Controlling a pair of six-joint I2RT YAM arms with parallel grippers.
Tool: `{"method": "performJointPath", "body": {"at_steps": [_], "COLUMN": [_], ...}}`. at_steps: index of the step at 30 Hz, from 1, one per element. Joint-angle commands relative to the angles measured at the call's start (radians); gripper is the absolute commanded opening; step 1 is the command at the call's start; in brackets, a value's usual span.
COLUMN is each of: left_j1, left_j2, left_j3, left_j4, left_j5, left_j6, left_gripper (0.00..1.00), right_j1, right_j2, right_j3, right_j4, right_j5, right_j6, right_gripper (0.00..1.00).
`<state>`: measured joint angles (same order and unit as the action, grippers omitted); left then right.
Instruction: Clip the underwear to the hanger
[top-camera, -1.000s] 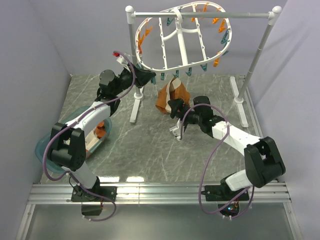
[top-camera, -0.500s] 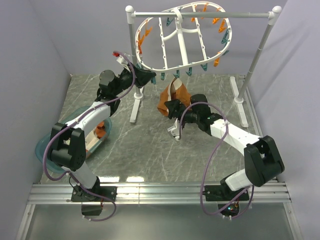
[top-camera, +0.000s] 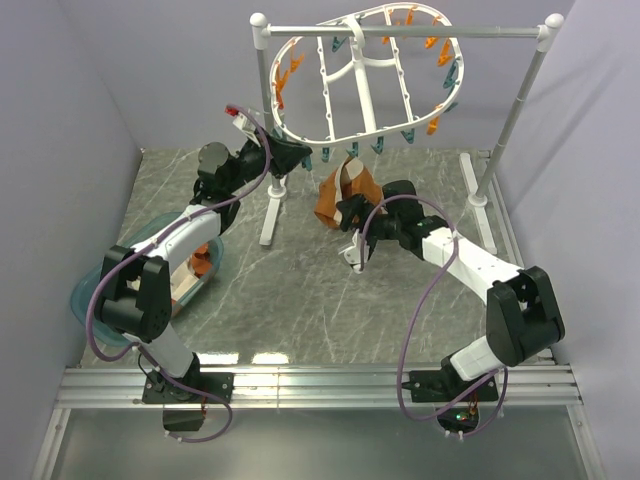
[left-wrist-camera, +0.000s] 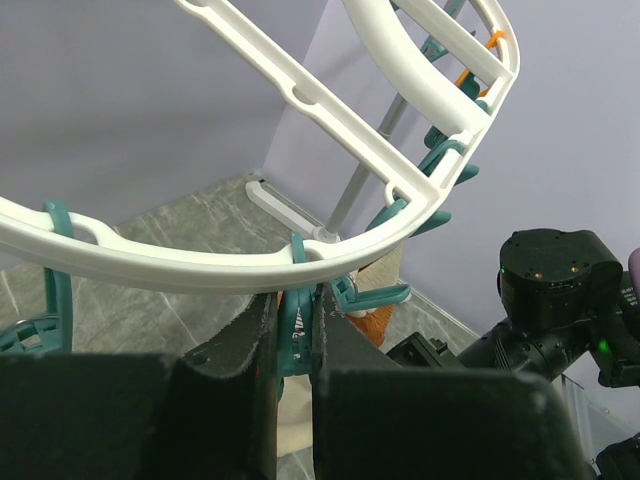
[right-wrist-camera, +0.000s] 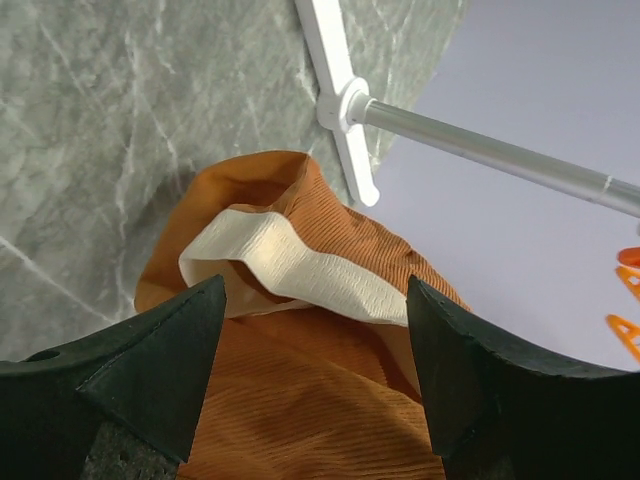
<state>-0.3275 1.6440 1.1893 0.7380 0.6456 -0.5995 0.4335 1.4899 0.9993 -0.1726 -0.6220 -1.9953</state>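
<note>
Left gripper (left-wrist-camera: 295, 325): is pinching a teal clip (left-wrist-camera: 298, 255) on the near rim of the hanger (top-camera: 366, 95), with its fingers pressed together on the clip body.
Right gripper (right-wrist-camera: 315, 290): is standing spread wide, one finger on each side of the underwear (right-wrist-camera: 330, 370), neither visibly pressing the cloth.
Underwear: is hanging bunched just below the hanger's lower rim, its cream waistband folding across the rust fabric.
Attachment: the top of the underwear is sitting right at a teal clip. Whether that clip is biting it cannot be told from overhead.
Hanger: is hanging tilted from the bar of the stand (top-camera: 400, 30), with teal and orange clips ringing it.
</note>
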Motion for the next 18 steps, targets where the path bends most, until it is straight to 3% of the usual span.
{"method": "performJointPath", "body": {"at_steps": [1, 11, 18], "left_j1": [-0.001, 0.002, 0.002], "left_j2": [-0.049, -0.052, -0.049], "left_j3": [-0.007, -0.017, -0.014], "left_j4": [0.057, 0.060, 0.060], "left_j5": [0.043, 0.046, 0.049], "left_j6": [-0.009, -0.010, -0.014], "left_gripper": [0.00, 0.00, 0.00], "right_j1": [-0.007, -0.035, -0.024], "right_j2": [-0.002, 0.070, 0.127], "right_j3": [0.042, 0.053, 0.052], "right_j4": [-0.050, 0.008, 0.165], "right_j5": [-0.007, 0.024, 0.044], "right_j6": [-0.588, -0.643, -0.646], "right_gripper": [0.80, 0.82, 0.83]}}
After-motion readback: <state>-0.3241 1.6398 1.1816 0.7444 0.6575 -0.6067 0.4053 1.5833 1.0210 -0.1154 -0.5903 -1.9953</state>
